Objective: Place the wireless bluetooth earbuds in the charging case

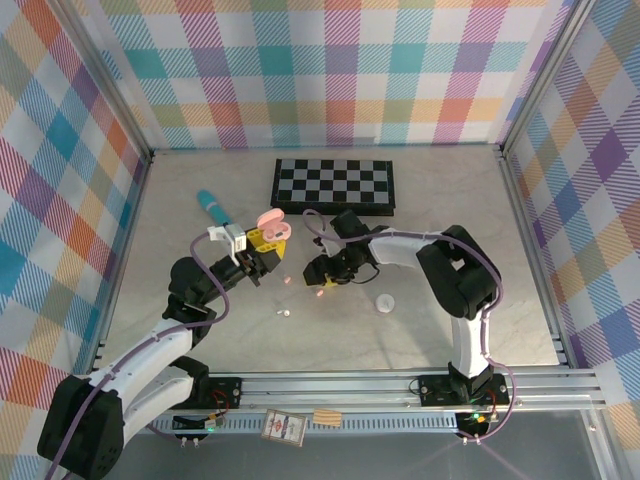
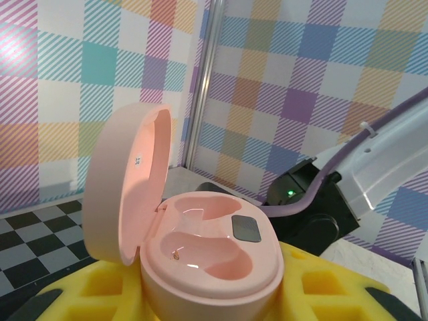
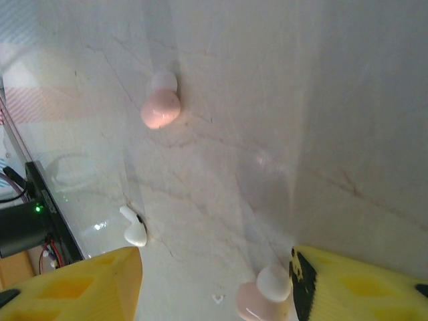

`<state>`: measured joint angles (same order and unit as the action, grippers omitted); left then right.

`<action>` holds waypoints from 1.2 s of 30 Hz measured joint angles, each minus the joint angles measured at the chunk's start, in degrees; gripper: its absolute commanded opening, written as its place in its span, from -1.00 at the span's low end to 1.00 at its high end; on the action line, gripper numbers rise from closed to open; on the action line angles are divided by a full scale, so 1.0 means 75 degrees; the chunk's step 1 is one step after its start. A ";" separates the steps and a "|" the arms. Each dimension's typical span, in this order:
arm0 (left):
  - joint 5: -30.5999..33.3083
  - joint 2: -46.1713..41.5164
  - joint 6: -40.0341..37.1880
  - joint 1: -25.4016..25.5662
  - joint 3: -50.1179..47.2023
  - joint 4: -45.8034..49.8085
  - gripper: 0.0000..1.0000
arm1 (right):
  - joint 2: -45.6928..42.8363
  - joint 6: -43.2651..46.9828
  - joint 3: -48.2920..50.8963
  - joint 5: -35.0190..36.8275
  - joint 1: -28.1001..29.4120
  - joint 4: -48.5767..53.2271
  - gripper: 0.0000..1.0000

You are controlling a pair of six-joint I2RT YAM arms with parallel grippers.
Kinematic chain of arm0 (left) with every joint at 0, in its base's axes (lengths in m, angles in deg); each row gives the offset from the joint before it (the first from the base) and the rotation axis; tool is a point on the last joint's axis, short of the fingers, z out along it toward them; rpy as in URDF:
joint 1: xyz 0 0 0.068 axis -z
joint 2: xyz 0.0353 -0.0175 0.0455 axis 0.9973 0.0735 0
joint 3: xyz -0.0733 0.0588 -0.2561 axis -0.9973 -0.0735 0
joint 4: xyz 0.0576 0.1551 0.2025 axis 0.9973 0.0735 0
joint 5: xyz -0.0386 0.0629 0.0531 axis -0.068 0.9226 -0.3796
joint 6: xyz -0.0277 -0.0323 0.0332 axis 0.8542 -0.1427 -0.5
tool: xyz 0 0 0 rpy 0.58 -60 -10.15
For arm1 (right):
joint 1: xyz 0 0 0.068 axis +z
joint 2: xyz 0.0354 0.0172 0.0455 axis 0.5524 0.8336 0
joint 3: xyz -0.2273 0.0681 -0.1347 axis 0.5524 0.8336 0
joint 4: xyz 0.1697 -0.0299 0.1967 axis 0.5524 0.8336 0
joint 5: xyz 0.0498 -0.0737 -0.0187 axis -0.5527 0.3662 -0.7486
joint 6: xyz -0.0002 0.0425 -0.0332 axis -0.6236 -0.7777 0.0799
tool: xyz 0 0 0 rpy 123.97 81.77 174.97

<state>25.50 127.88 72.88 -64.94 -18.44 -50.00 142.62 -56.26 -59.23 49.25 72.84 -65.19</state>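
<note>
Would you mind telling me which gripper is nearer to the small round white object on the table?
Right. The right gripper hovers just left of the round white object; the left gripper, clamping the pink charging case, is much farther left.

The chessboard [image 1: 334,186] lies at the far middle of the tabletop [image 1: 520,300]. Left of it, well apart, lies a pen-like stick [image 1: 211,206]. Just before the board's left corner, the charging case [image 1: 270,222] sits gripped in the left tool [image 1: 265,248]. Before the board's middle hangs the right tool [image 1: 322,275], fingers apart above the tabletop. The first earbud [image 1: 291,281] lies just left of that tool, the second earbud [image 1: 318,294] right beside it, and the third earbud [image 1: 283,313] nearer still. Before the board's right end, well apart, lies a round case [image 1: 384,302].
</note>
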 measured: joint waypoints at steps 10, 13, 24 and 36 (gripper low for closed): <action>0.0204 0.0000 0.0000 -0.0117 0.0003 0.0003 -0.35 | -0.0460 -0.0090 0.0440 0.0122 0.0157 0.0172 0.21; 0.0289 0.0009 0.0000 -0.0172 0.0003 0.0003 -0.35 | -0.0688 -0.0038 0.0437 0.0440 0.0157 0.0364 0.26; 0.0796 0.0079 0.0038 -0.0874 0.0061 0.0393 -0.36 | -0.1055 0.1909 -0.0533 0.1716 0.0781 0.1757 0.23; 0.0979 -0.0423 0.0082 -0.1370 0.0082 0.0688 -0.36 | -0.0277 0.4109 -0.1606 0.1769 0.1230 0.2946 0.09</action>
<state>32.84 124.71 73.50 -75.22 -17.83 -44.84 140.54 -25.45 -71.27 62.52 82.06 -43.09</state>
